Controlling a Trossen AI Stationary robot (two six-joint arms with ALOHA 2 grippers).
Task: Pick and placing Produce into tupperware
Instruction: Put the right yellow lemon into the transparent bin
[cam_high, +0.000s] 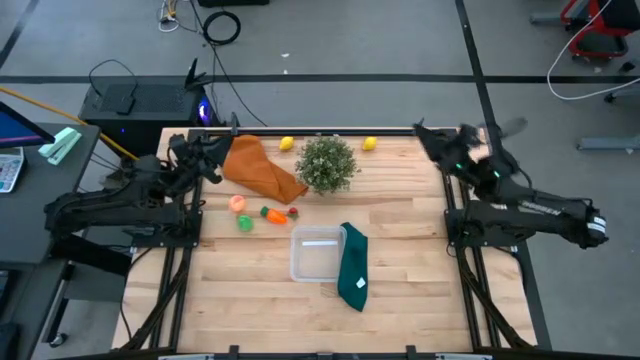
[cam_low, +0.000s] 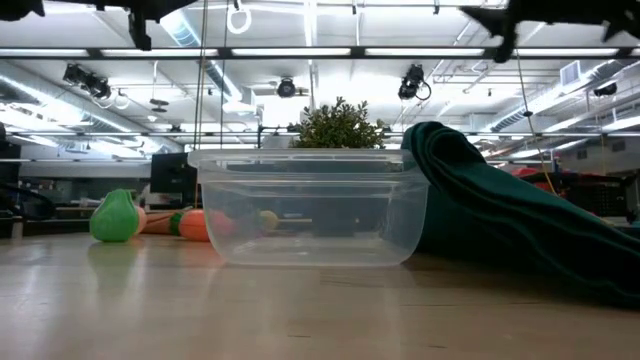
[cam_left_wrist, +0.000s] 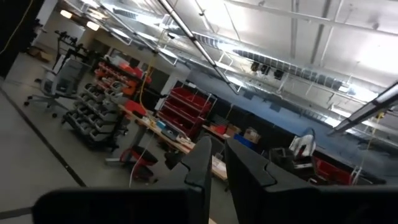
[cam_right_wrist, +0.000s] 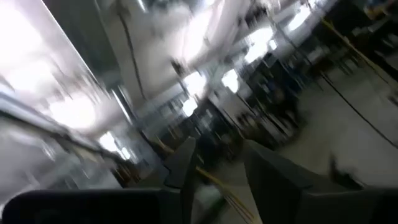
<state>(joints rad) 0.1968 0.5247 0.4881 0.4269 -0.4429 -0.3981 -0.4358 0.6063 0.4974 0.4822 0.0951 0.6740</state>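
Nothing is packed yet: the tub (cam_high: 318, 254) is sitting empty mid-surface, well apart from both jaws. The peach (cam_high: 238, 203), green fruit (cam_high: 245, 223) and carrot (cam_high: 272, 214) are lying left of the tub; two lemons (cam_high: 287, 144) are waiting beyond. Left jaws are slightly spread, the right jaws (cam_high: 425, 135) spread too, probably empty.

You see two dark, jointed arms on black frame legs. The right arm (cam_high: 520, 208) carries small white lettering and a green light. Each wrist shows two black, flat, angular fingers (cam_left_wrist: 202, 163) with narrow tips.
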